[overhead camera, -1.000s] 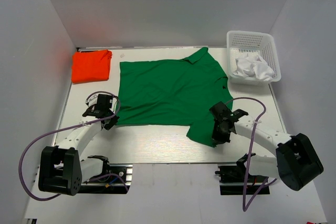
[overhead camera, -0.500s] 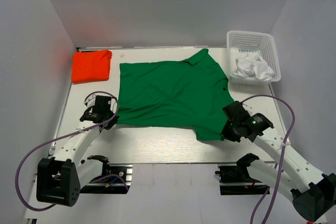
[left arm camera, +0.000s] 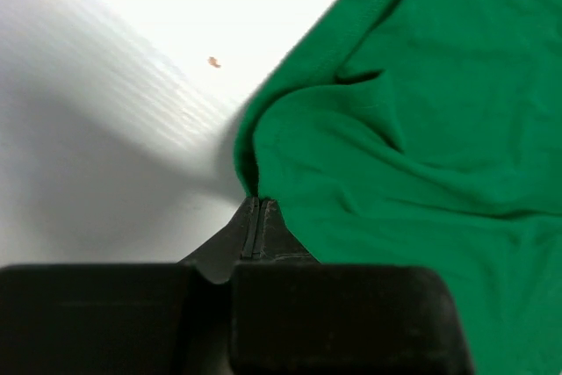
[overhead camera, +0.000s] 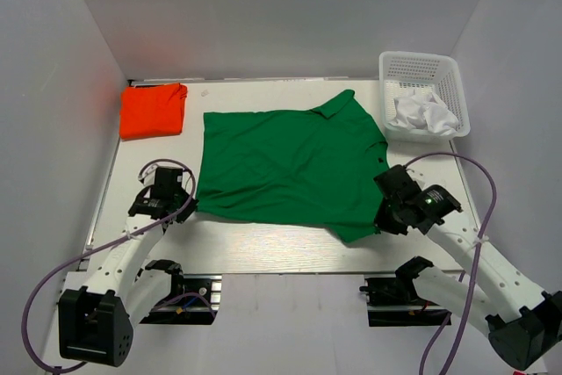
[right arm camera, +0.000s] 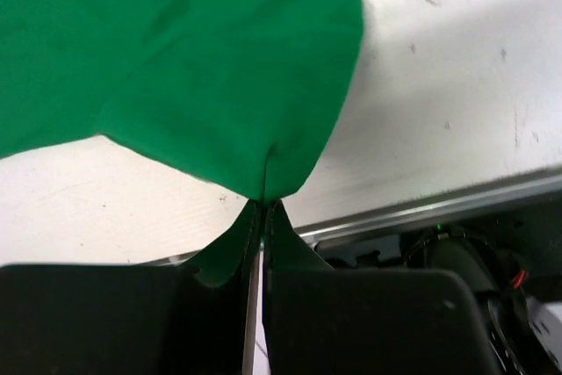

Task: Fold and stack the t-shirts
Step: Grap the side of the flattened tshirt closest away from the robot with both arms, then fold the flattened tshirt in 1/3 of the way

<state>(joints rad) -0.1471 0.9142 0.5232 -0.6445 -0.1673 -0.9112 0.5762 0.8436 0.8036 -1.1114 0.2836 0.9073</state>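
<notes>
The green t-shirt [overhead camera: 290, 164] lies spread flat across the middle of the table, collar toward the back right. My left gripper [overhead camera: 187, 205] is shut on its near left corner [left arm camera: 263, 173]. My right gripper [overhead camera: 379, 219] is shut on its near right corner, a sleeve edge [right arm camera: 263, 164], close to the table's front edge. The orange-red t-shirt [overhead camera: 153, 110] lies folded at the back left corner, apart from both grippers.
A white mesh basket [overhead camera: 422, 94] with crumpled white cloth [overhead camera: 421, 115] stands at the back right, next to the green shirt's collar. White walls close in the table on three sides. The table's metal front edge [right arm camera: 439, 204] runs just below my right gripper.
Both grippers have risen with the green shirt's corners held. The right arm moved slightly to the right, and the shirt lies much as before.
</notes>
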